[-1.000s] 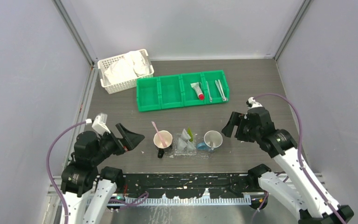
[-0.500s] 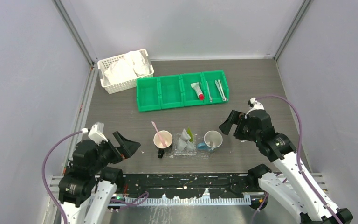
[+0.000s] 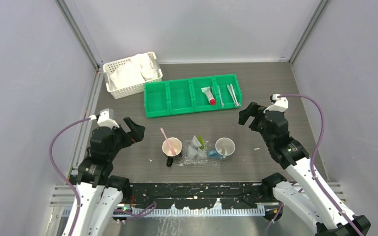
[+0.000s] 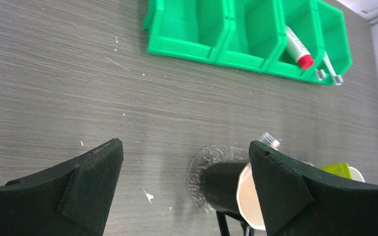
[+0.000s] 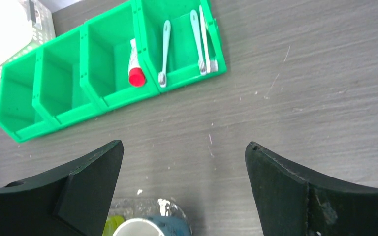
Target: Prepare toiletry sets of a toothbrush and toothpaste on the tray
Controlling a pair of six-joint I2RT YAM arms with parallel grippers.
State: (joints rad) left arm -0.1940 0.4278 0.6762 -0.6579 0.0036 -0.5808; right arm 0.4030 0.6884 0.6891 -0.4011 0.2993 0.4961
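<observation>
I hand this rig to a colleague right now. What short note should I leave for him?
Left gripper: jaws open, empty. Right gripper: the same.
Tray: left mug with the pink toothbrush, right mug, whitish packets and a yellow-green one between them.
Green bin: red-capped tube, three toothbrushes.
Left to do: perhaps a brush for the right mug; its content is unclear.

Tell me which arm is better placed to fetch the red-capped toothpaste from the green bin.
Right, probably. The right fingers hover open near the right end of the green bin, close to the toothpaste; the left fingers are farther off.
</observation>
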